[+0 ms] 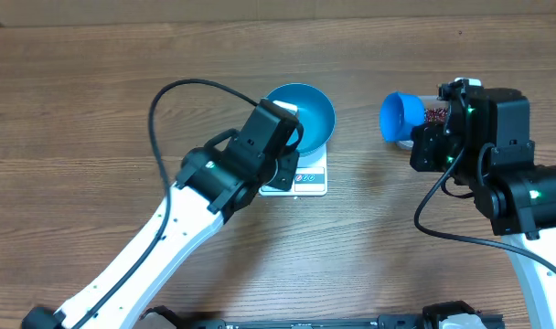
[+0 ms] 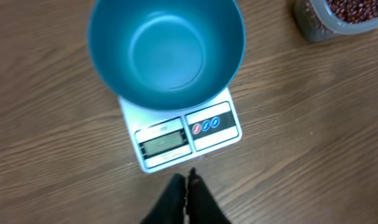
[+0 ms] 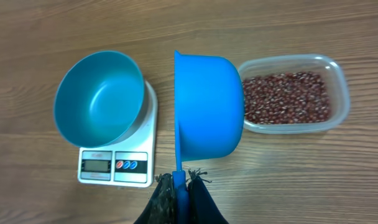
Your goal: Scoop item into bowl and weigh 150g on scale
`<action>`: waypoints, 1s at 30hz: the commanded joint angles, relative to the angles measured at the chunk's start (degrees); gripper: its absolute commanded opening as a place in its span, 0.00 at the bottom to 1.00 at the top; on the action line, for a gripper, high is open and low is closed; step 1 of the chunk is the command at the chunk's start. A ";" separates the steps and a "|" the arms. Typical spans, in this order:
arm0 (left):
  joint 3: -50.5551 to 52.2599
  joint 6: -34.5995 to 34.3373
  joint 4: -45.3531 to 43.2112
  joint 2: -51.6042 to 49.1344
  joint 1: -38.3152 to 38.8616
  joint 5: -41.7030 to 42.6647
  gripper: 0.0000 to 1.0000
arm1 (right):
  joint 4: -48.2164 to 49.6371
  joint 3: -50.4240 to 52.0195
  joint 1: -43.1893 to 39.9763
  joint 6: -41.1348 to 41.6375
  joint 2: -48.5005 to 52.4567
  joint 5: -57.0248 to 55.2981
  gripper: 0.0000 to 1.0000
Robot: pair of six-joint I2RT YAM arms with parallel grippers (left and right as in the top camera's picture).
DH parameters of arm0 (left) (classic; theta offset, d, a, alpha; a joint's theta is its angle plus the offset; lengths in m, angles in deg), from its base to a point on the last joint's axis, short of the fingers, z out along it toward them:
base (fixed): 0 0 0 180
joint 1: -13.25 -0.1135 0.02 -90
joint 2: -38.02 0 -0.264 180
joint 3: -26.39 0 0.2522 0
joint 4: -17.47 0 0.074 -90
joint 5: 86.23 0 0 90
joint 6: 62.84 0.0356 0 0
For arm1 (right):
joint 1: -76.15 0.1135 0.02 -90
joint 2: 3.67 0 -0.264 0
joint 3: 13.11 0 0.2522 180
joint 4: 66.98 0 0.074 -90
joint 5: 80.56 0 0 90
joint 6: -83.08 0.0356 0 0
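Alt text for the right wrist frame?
Right gripper clamps the handle of a blue scoop, held on its side above a wooden table. At frame left an empty blue bowl sits on a white scale; at frame right, a clear tub of red-brown beans.

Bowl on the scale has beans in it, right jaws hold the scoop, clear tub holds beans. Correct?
No: the bowl is empty, as the left wrist view shows. Otherwise right: it sits on the scale, the right gripper has its jaws shut on the handle of the scoop, and the clear tub holds beans.
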 commanded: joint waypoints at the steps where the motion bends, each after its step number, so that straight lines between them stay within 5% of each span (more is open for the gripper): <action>1: 1.51 3.72 -2.05 -6.27 -0.50 5.53 0.04 | 0.50 -1.38 -0.17 -0.44 -0.79 -4.28 0.04; 8: 1.51 12.09 -5.60 -15.85 1.38 6.60 0.04 | 0.07 -1.38 -0.35 -0.44 -0.79 -5.18 0.04; 30: 1.53 15.06 -11.30 -26.16 1.86 -1.99 0.04 | -1.62 -1.38 -5.90 -0.22 -0.79 -4.70 0.04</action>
